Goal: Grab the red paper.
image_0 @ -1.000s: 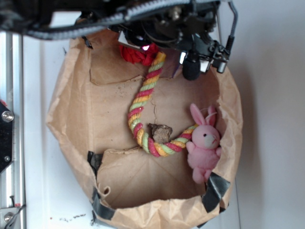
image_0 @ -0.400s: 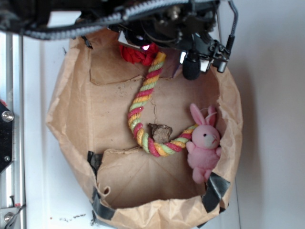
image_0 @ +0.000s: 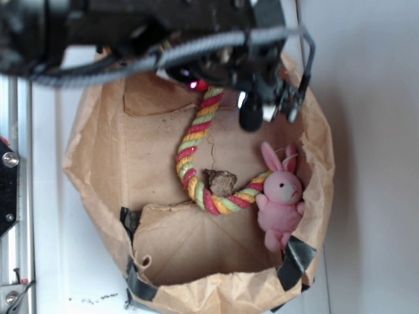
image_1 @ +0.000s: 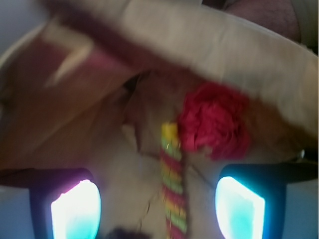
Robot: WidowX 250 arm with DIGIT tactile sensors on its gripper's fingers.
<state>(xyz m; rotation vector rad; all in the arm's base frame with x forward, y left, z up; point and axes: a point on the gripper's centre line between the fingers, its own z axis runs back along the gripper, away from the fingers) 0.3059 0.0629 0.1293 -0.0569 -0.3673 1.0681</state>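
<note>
We see the exterior view evenly and brightly lit, the arm at twelve o'clock dark and smeared. The wrist view is soft with motion blur throughout; the red paper stays vivid, and both finger pads glare cyan-white at five and seven o'clock.

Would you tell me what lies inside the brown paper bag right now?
Inside the paper bag: a twisted rope, a pink bunny, a brown lump and the red paper. In the exterior view, the arm covers most of the red paper.
</note>
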